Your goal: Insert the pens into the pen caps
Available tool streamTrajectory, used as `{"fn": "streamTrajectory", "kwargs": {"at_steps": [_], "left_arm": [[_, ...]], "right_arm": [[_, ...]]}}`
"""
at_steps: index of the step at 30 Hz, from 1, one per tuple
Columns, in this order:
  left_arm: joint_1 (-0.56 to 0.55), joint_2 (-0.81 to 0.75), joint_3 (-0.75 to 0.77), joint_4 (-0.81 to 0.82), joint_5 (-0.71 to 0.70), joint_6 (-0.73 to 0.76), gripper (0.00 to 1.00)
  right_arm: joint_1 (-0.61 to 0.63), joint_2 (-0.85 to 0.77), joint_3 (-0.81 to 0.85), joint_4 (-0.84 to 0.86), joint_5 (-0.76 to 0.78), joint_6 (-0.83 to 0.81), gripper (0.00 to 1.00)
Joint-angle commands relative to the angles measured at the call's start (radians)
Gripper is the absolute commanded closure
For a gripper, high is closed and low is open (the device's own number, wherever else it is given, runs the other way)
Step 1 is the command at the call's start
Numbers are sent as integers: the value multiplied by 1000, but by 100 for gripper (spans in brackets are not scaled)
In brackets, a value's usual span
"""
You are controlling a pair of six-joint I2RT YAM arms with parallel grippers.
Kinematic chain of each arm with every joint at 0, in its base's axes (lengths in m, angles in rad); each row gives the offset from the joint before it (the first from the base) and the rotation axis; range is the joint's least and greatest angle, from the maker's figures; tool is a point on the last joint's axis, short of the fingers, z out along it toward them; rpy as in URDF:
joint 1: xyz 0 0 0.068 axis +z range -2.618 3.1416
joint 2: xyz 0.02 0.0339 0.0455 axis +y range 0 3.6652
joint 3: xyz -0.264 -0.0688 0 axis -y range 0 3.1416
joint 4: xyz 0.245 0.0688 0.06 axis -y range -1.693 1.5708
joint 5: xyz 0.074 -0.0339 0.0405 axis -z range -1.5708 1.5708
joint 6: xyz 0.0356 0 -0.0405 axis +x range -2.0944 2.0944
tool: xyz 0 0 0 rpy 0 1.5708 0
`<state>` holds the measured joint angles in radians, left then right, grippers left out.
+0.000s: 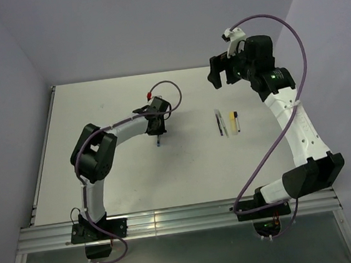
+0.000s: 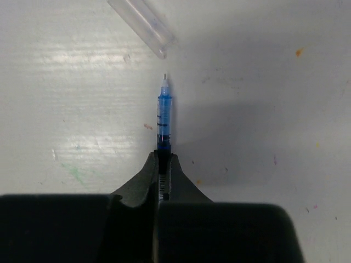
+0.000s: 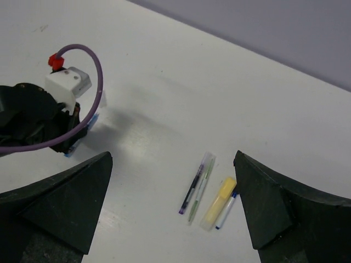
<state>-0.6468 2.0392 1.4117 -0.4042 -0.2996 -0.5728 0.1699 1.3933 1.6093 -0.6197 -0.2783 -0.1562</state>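
Note:
My left gripper is shut on a blue pen, whose fine tip points away just above the table. A clear pen cap lies a short way beyond the tip, slanted up to the left. In the top view the left gripper is low at mid-table with the blue pen sticking out. My right gripper hangs open high above the table with nothing between its fingers. Below it lie a dark purple pen, a green pen, a yellow capped piece and a small white-blue pen.
The group of pens lies in a row right of centre. A purple cable loops over the left wrist. The table's left edge rail and the grey back wall bound the white surface.

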Motion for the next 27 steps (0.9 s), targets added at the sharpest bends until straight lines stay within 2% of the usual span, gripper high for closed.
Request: {"fn": "streamTrajectory", "kwargs": {"at_steps": [1, 5, 6, 7, 10, 12, 13, 15, 16, 17, 18, 19, 20, 21, 27], "left_arm": [[-17, -71, -36, -96, 152, 22, 100], [-7, -266, -19, 3, 226, 27, 100], [-4, -302, -20, 77, 243, 27, 100], [2, -363, -20, 108, 287, 30, 100], [24, -434, -2, 203, 309, 19, 100], [36, -505, -25, 278, 327, 7, 100], [41, -528, -37, 319, 336, -2, 100], [55, -559, -39, 433, 381, -42, 100], [59, -556, -24, 445, 401, -76, 100], [71, -539, -5, 465, 419, -96, 100], [76, -530, 12, 488, 465, -142, 100], [82, -525, 13, 513, 488, -159, 100], [90, -525, 12, 546, 507, -173, 100], [90, -525, 9, 562, 551, -182, 100], [90, -539, -45, 639, 616, -254, 100]], "right_arm": [[-6, 38, -40, -18, -108, 29, 0], [-6, 38, -133, -22, -309, 81, 0], [-7, 41, -143, -17, -361, 87, 0], [-7, 41, -153, -11, -462, 93, 0], [-9, 33, -201, 66, -600, 139, 0], [-6, 29, -219, 125, -683, 228, 0], [-7, 29, -226, 190, -708, 260, 0], [-6, 23, -276, 320, -789, 436, 0], [-6, 16, -317, 571, -820, 540, 0], [-6, 7, -418, 733, -838, 781, 0], [-3, 9, -461, 1013, -841, 888, 1], [0, 15, -489, 1108, -837, 973, 1], [5, 33, -509, 1168, -832, 1066, 3], [8, 42, -508, 1211, -825, 1081, 5], [55, 50, -485, 1218, -818, 1046, 9]]}}
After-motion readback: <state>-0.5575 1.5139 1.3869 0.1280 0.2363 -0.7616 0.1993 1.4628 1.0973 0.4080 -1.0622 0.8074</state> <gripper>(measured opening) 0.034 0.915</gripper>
